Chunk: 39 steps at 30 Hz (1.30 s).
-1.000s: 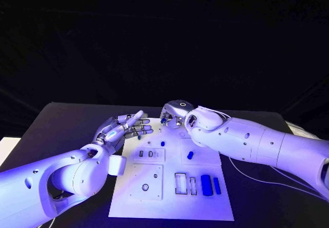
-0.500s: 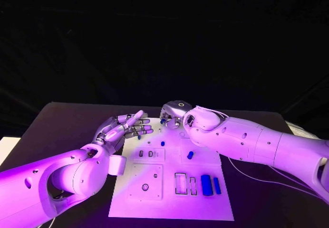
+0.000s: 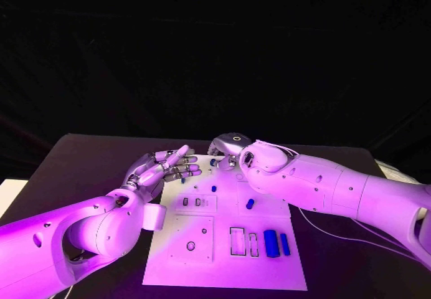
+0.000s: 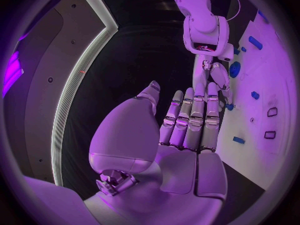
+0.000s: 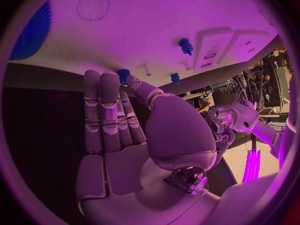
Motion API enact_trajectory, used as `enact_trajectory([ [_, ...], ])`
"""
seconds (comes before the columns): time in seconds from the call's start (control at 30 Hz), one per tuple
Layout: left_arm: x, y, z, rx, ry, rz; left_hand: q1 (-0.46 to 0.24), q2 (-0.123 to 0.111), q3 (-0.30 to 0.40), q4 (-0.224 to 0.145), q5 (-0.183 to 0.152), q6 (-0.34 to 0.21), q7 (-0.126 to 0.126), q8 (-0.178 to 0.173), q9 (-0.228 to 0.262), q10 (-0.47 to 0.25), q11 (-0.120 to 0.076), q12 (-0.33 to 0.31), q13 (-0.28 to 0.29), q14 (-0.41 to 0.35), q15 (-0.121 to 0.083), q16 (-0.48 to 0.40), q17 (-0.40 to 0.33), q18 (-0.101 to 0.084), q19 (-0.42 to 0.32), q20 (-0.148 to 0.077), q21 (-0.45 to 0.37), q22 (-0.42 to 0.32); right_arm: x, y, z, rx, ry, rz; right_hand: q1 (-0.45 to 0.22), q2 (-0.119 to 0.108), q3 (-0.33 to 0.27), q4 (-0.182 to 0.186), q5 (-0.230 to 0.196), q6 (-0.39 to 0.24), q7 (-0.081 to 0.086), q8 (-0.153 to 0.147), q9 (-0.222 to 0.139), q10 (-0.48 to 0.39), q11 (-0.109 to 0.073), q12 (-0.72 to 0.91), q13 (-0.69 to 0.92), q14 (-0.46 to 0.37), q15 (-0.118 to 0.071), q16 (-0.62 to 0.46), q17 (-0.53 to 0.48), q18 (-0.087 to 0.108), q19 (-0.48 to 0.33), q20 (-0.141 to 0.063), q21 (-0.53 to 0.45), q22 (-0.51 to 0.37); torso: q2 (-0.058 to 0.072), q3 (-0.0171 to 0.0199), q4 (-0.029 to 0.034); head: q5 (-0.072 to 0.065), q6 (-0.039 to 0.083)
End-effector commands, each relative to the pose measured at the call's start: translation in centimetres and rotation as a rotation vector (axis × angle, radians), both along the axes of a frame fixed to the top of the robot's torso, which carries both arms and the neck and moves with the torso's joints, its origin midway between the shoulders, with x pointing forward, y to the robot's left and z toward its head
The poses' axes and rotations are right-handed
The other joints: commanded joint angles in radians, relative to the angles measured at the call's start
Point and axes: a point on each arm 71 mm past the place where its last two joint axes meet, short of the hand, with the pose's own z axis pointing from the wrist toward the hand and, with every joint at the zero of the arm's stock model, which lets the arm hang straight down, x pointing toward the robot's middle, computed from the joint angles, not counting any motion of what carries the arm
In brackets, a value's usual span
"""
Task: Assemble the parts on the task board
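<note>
**Both hands empty at the far end of the board**

Your left hand (image 3: 164, 168) hovers at the far left edge of the task board (image 3: 225, 274), palm up and tilted, its jointed silver fingers (image 4: 190, 120) laid straight and side by side with the thumb apart; it holds nothing. Your right hand (image 3: 225, 154) sits just across from it at the board's far edge, its fingers partly hidden in the head view behind its own silver back. From the right wrist view its fingers (image 5: 106, 115) run straight and close together, tips at the board's edge beside a small blue part (image 5: 124, 75); nothing is gripped.

The board is a flat, matte white plate with shallow rectangular and round recesses. A small oval blue part (image 3: 250, 204) lies loose near its middle, and a smaller one (image 3: 213, 187) sits farther off. At the near right, two long blue bars (image 3: 270, 243) stand side by side next to a dark-rimmed rectangular slot (image 3: 237, 241). The black table (image 3: 81, 168) lies beneath.
</note>
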Motion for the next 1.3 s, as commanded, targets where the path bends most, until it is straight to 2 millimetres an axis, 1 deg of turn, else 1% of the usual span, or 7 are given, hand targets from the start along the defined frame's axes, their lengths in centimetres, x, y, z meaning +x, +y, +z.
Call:
enact_trajectory([
  [0.03,-0.1,-0.3,0.2,-0.015,-0.007,-0.021,0.005,0.006,-0.001,-0.005,0.004,0.006,-0.002,-0.005,-0.001,0.008,0.002,-0.003,0.001,0.004,0.0,-0.006,0.001,0.012,0.008,-0.002,-0.005,-0.001,-0.2,-0.1,0.2,0.009,-0.02,0.002,0.007,-0.013,-0.015,-0.002,-0.003,-0.023,0.002,-0.005,0.0,-0.034,0.003,0.0,0.001,-0.013,0.001,-0.021,-0.022,0.015,-0.009,0.002,0.001,-0.003,0.001,0.0002,0.0001,0.0,0.002],
  [0.27,0.0,0.1,0.2,-0.012,-0.007,-0.015,0.005,0.007,-0.001,-0.006,0.004,0.007,-0.003,-0.006,-0.001,0.009,0.002,-0.005,0.0,0.005,0.001,-0.008,0.001,0.012,0.008,-0.001,-0.006,-0.002,-1.4,-2.5,1.0,0.064,-0.027,-0.013,0.005,-0.016,-0.029,0.007,0.006,-0.009,0.0,0.001,0.004,0.01,-0.002,0.022,0.007,-0.002,-0.002,0.006,0.004,0.016,-0.008,0.002,0.005,-0.004,0.0,0.0011,-0.0063,0.001,0.003],
  [0.53,0.3,0.4,0.0,-0.007,-0.007,-0.004,0.005,0.007,-0.002,-0.007,0.004,0.008,-0.003,-0.007,-0.001,0.009,0.002,-0.006,0.0,0.005,0.001,-0.009,0.001,0.012,0.008,-0.001,-0.006,-0.003,-3.0,-7.1,2.7,0.099,0.005,-0.109,-0.083,-0.102,-0.155,0.085,0.121,-0.007,-0.017,-0.001,0.004,0.277,-0.046,0.15,0.067,0.045,-0.032,0.171,0.18,0.015,0.014,-0.019,0.029,0.009,-0.003,0.0032,-0.0264,-0.001,0.012],
  [0.67,0.5,0.5,0.0,-0.007,-0.007,-0.001,0.005,0.007,-0.002,-0.007,0.004,0.008,-0.003,-0.007,-0.001,0.009,0.002,-0.006,0.0,0.005,0.001,-0.009,0.001,0.012,0.008,-0.001,-0.006,-0.003,-3.1,-8.8,2.9,0.088,0.05,-0.164,-0.071,-0.113,-0.259,0.132,0.152,-0.011,-0.037,0.003,0.005,0.361,-0.068,0.248,0.148,0.076,-0.051,0.328,0.357,-0.012,0.095,-0.038,0.137,0.173,-0.005,0.0046,-0.0347,0.003,0.012],
  [0.77,0.5,0.5,-0.1,-0.007,-0.007,-0.001,0.005,0.007,-0.002,-0.008,0.004,0.008,-0.003,-0.007,-0.001,0.009,0.002,-0.006,0.0,0.005,0.001,-0.009,0.001,0.012,0.008,-0.001,-0.006,-0.003,-3.0,-9.6,2.7,0.067,0.082,-0.204,-0.004,-0.084,-0.397,0.219,0.171,-0.018,-0.035,0.007,0.007,0.301,-0.08,0.408,0.318,0.075,-0.054,0.438,0.478,-0.028,0.121,-0.041,0.207,0.267,-0.005,0.0066,-0.0377,0.005,0.016],
  [0.97,0.6,0.4,-0.1,-0.008,-0.005,-0.002,0.005,0.007,-0.002,-0.008,0.004,0.008,-0.003,-0.007,-0.001,0.009,0.002,-0.006,0.0,0.005,0.001,-0.009,0.001,0.012,0.008,-0.001,-0.006,-0.003,-2.2,-10.3,2.1,0.033,0.133,-0.248,0.068,-0.083,-0.475,0.334,0.172,-0.03,-0.032,0.011,0.007,0.209,-0.066,0.596,0.53,0.074,-0.046,0.515,0.566,-0.036,0.129,-0.035,0.265,0.345,-0.004,0.005,-0.0331,0.0,0.014],
  [1.3,0.6,0.4,-0.1,-0.007,-0.004,-0.003,0.005,0.008,-0.002,-0.008,0.004,0.008,-0.004,-0.008,-0.001,0.01,0.001,-0.007,0.0,0.005,0.001,-0.009,0.002,0.012,0.009,-0.001,-0.007,-0.003,-1.6,-10.3,1.0,-0.032,0.178,-0.265,0.107,-0.081,-0.491,0.383,0.173,-0.033,-0.029,0.012,0.007,0.19,-0.062,0.687,0.639,0.072,-0.042,0.535,0.589,-0.037,0.126,-0.031,0.284,0.366,-0.004,0.0039,-0.0344,0.004,0.014],
])
